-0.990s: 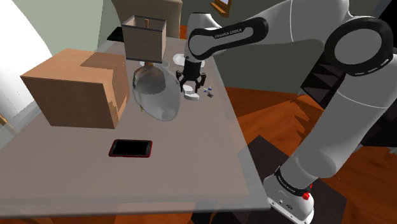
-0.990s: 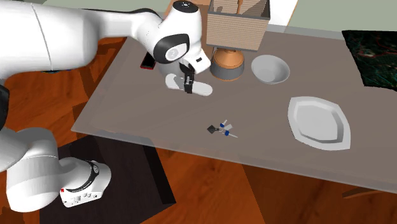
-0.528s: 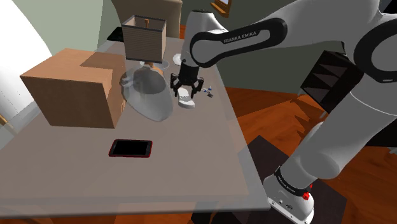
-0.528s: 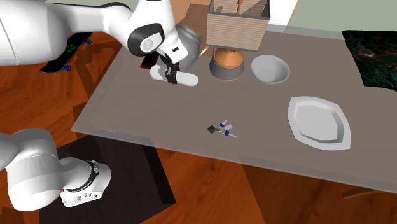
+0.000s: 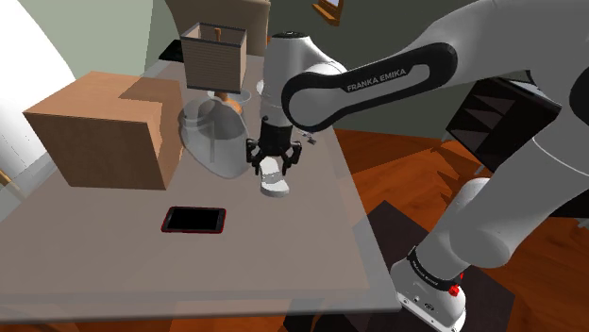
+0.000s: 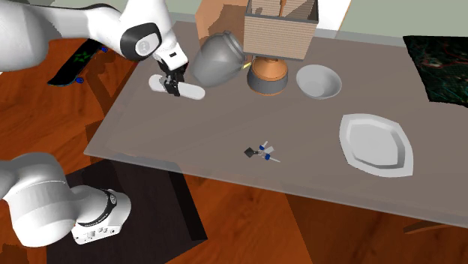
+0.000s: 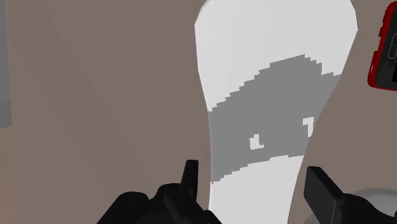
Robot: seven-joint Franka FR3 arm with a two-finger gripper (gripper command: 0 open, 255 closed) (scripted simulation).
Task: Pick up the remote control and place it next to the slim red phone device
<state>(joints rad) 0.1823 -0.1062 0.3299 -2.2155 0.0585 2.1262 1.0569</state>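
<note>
Shoulder view, left to right: you have a brown box [image 5: 94, 132] at the far left of the worktop [image 5: 283, 255]. Nearer the camera lies the phone [image 5: 193, 219], flat, black screen with a red rim. A grey vase [image 5: 212, 141] sits just beside the box, and a lamp [image 5: 214, 57] with a ribbed square shade stands behind the vase. Next comes the gripper [image 5: 272, 165], pointing down and closed on the remote control [image 5: 275, 179], a plain white body clasped across its width. The remote control is toward the view's right of the phone and apart from it; you cannot tell from here whether it clears the worktop. The stand [image 5: 429, 288] is at the lower right. Second exterior view, left to right: the gripper [image 6: 176, 84] holds the remote control [image 6: 191, 90] near the worktop's left edge, with the vase [image 6: 217, 58] close on its right. Then come the lamp [image 6: 279, 34] on a round orange base, a pale bowl [image 6: 319, 81] and a small dark-and-blue item [image 6: 261, 153] nearer the front edge. A pale plate [image 6: 375, 144] lies well apart at the right. Wrist view: both black fingers [image 7: 191, 177] press the long sides of the remote control [image 7: 273, 95], white with a grey band. The phone's [image 7: 385, 51] red rim shows beside the remote control's far end, not touching.
</note>
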